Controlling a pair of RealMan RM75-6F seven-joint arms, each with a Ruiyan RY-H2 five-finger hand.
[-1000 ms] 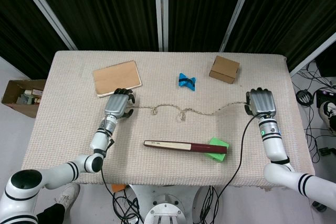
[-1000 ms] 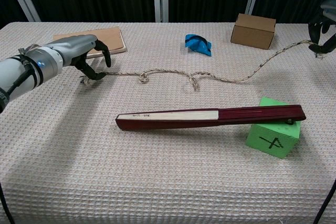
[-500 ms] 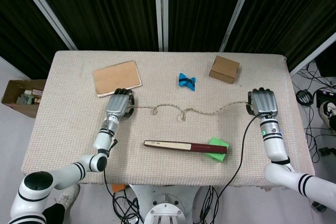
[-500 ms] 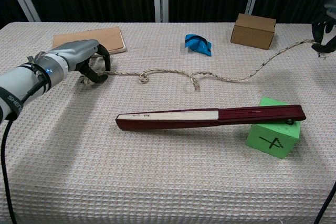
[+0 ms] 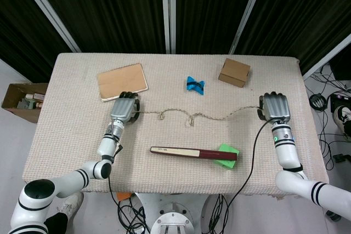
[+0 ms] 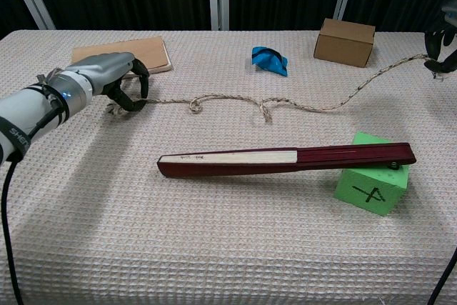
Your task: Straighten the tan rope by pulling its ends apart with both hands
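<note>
The tan rope (image 5: 214, 117) (image 6: 235, 98) runs across the middle of the table with two small loops and a wavy rise toward the right. My left hand (image 5: 124, 109) (image 6: 107, 78) curls over the rope's left end and grips it, the frayed tip poking out beside the fingers. My right hand (image 5: 273, 106) holds the right end, lifted a little off the cloth; in the chest view only its dark fingers (image 6: 437, 42) show at the frame's right edge.
A closed dark red folding fan (image 5: 192, 152) (image 6: 285, 158) leans on a green cube (image 5: 227, 155) (image 6: 371, 183) near the front. A tan notebook (image 5: 122, 80), a blue object (image 5: 194, 85) and a cardboard box (image 5: 234, 72) lie behind the rope.
The left hand has shifted slightly and closed tighter over the rope's left end. The right hand has stayed about where it was, and the rope lies as before.
</note>
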